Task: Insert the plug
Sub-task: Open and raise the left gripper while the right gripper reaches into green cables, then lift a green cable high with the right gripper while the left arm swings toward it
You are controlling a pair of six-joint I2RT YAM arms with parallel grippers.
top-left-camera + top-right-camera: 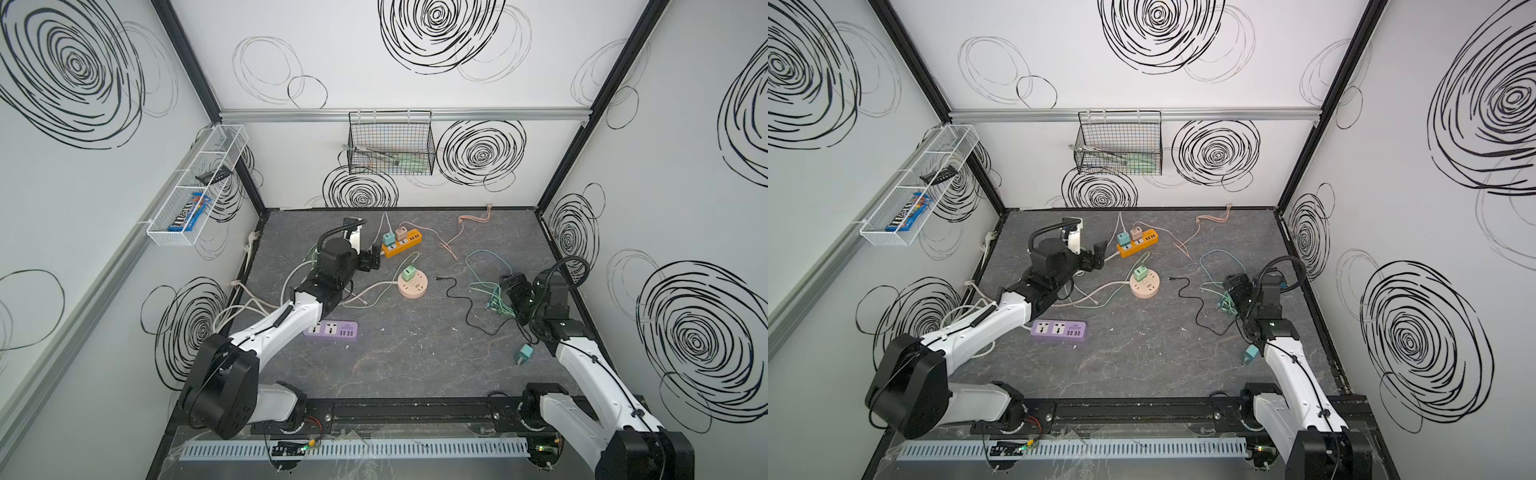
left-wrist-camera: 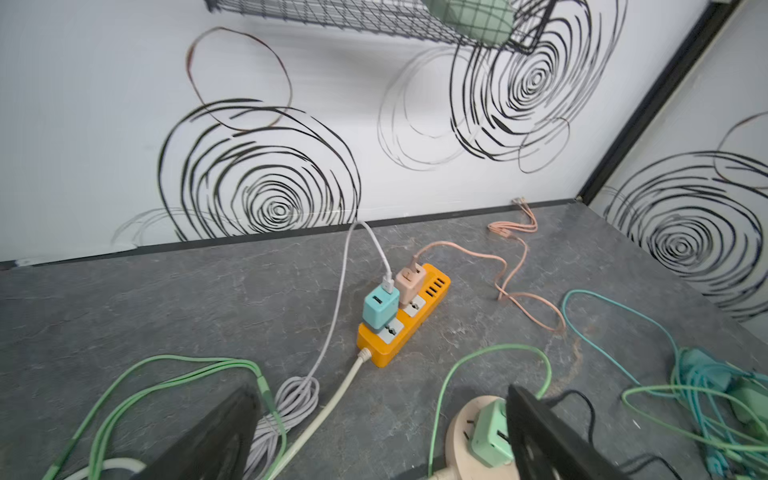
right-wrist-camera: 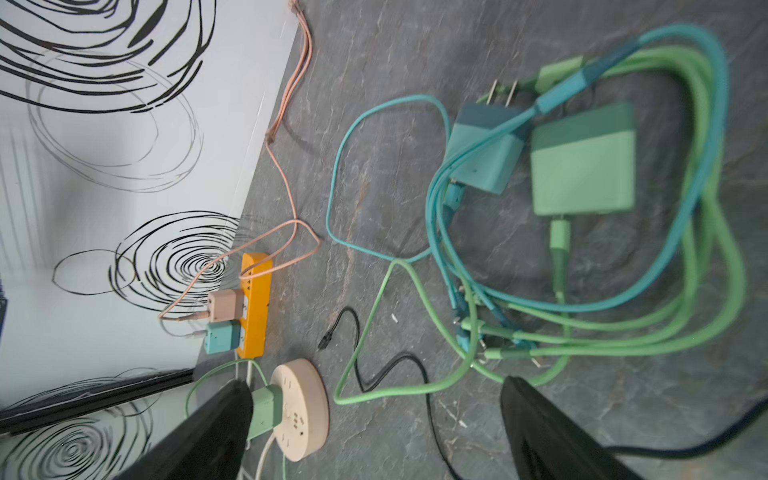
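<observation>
Where the counter (image 1: 415,365) meets its near edge at 6 o'clock, it lies bare, and that open room reaches up to the middle. At 8 o'clock a purple power strip (image 1: 330,331) lies flat beside the left forearm. At 4 o'clock a loose teal plug (image 1: 524,354) lies just beside the right forearm.

The right hand (image 1: 510,279) hovers at 3 o'clock near the right wall. Its fingers are spread wide and hold nothing, and it is aimed down at a cable tangle (image 3: 560,249) of green and teal. The right wrist view shows two more loose plugs there, a teal charger (image 3: 486,153) with bare prongs and a green charger (image 3: 582,166).

A black cable (image 1: 465,299) snakes between the tangle and the middle. There a round pink socket (image 1: 412,289) carries one green plug (image 1: 409,273).

The left hand (image 1: 374,258) is raised at 10 o'clock, spread and empty, pointing toward 3 o'clock. It is just beside the near end of the orange power strip (image 1: 409,243) at 12 o'clock. That strip holds a seated teal plug (image 1: 388,238) and a pink plug (image 1: 401,233).

That makes three power blocks, three plugs seated and three loose.
</observation>
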